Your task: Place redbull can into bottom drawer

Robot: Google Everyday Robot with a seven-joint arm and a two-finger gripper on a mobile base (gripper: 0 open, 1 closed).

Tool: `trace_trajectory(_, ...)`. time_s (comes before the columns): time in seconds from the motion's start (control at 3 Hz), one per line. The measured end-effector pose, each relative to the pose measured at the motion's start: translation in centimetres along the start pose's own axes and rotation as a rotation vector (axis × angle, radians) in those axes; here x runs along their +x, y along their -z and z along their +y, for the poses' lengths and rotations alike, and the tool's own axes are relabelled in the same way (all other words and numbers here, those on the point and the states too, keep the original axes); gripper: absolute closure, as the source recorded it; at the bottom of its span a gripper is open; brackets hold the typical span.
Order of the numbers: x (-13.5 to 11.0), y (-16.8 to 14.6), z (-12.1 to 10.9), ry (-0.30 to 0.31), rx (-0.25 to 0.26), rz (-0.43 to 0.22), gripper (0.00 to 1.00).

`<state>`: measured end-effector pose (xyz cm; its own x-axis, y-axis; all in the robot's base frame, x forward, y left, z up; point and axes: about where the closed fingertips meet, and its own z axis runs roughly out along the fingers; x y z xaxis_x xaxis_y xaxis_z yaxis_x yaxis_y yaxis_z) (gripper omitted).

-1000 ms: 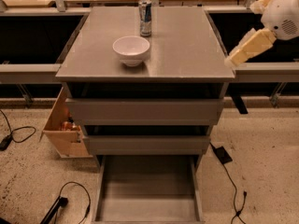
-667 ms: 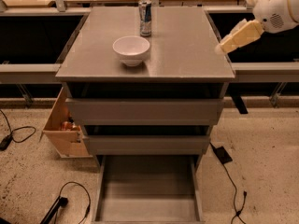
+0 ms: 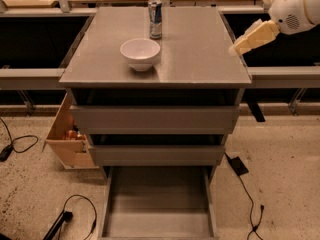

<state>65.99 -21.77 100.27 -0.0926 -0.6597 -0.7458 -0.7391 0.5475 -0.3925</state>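
Note:
The redbull can (image 3: 155,19) stands upright at the back middle of the grey cabinet top (image 3: 200,44), just behind a white bowl (image 3: 140,54). The bottom drawer (image 3: 157,206) is pulled out at the foot of the cabinet and its flat grey floor is bare. My gripper (image 3: 239,46) hangs over the right edge of the cabinet top on a white arm, well to the right of the can and touching nothing.
Two grey drawers (image 3: 155,118) above the bottom one stick out a little. A tan wooden box (image 3: 67,139) with items stands at the cabinet's left. Cables (image 3: 75,209) lie on the floor at left and right. Dark bins flank the cabinet.
My gripper has moved left, from beside the cabinet's right edge to over that edge. The can, bowl and drawers have not moved.

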Motion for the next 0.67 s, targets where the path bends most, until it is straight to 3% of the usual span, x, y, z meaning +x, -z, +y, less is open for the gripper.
trace_trajectory(0.33, -0.1, -3.8, -3.0, -0.026, 0.024, -0.076, 0.00)
trace_trajectory(0.67, -0.5, -8.9, -6.9, -0.096, 0.075, -0.183, 0.00)
